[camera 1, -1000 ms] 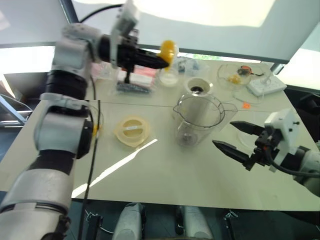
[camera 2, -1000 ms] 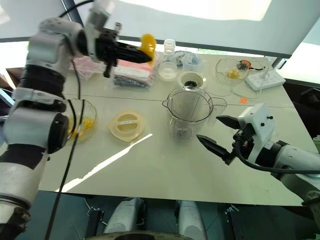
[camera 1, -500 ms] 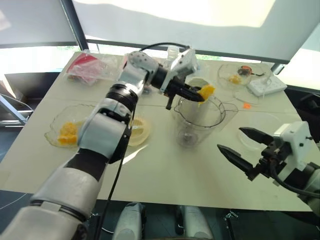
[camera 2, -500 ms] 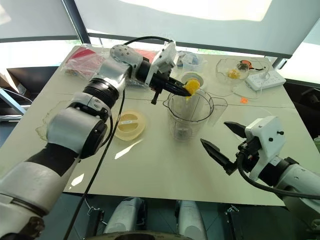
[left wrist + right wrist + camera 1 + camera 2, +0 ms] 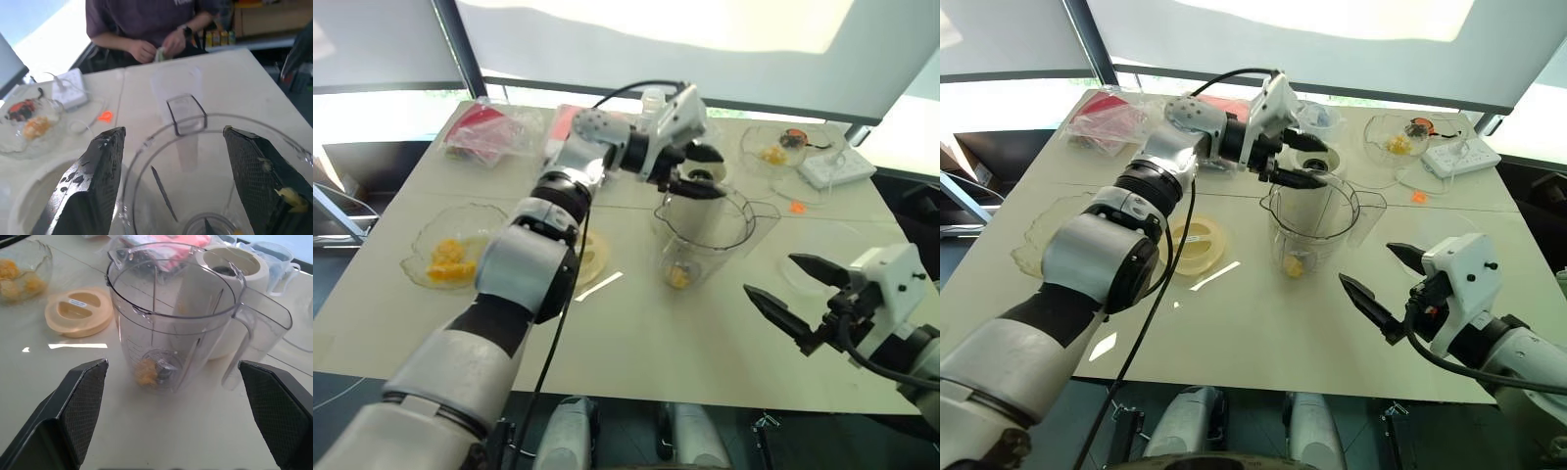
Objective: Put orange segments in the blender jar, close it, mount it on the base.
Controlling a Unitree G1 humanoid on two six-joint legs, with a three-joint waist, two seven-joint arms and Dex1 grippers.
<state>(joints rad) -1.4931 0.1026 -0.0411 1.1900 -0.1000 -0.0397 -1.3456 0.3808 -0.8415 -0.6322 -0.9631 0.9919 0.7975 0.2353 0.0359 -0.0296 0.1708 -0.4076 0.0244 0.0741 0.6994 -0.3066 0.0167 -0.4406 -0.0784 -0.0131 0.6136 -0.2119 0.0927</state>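
The left gripper [image 5: 703, 170] holds nothing, its fingers spread wide over the rim of the blender jar [image 5: 703, 235]. One orange segment [image 5: 145, 372] lies at the jar bottom beside the blade. The right gripper [image 5: 781, 290], fingers wide and empty, hovers near the jar handle. More segments sit in a glass bowl [image 5: 419, 262]; the lid [image 5: 1197, 245] and base [image 5: 239, 269] wait nearby. Risk: withdrawing low, a finger may catch the rim and tip the jar.

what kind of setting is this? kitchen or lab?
Probably a lab or test room set up for a kitchen demo, not a real kitchen. A plain white table by big bright windows holds the blender jar, its base and a power strip, and a person is at the right end.
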